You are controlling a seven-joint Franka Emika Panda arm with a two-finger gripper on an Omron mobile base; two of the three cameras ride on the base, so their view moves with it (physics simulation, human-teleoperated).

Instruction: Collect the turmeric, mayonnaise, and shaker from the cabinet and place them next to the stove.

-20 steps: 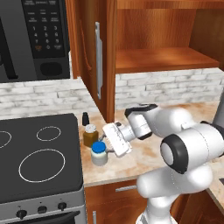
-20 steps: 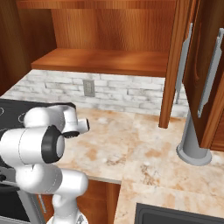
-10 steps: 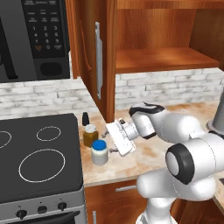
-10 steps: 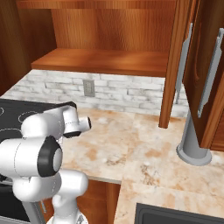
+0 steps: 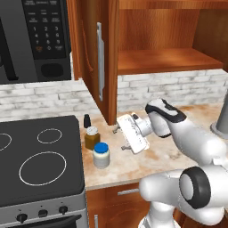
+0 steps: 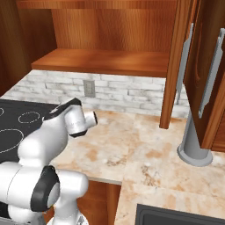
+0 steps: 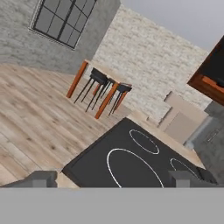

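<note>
The mayonnaise (image 5: pixel 101 154) is sitting nearest on the tabletop (image 5: pixel 147 160), just right of the stove (image 5: pixel 40 165). The turmeric (image 5: pixel 92 137) is standing just behind it, and the shaker (image 5: pixel 87 120) behind that. The tool (image 5: pixel 119 132) is hovering right of the jars, empty; its jaws are wide open. The cabinet (image 5: pixel 153 49) is hanging open beyond.

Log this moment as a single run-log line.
turmeric, mayonnaise, shaker: on counter beside stove | cabinet shelf: bare | pincer: empty, near jars
</note>
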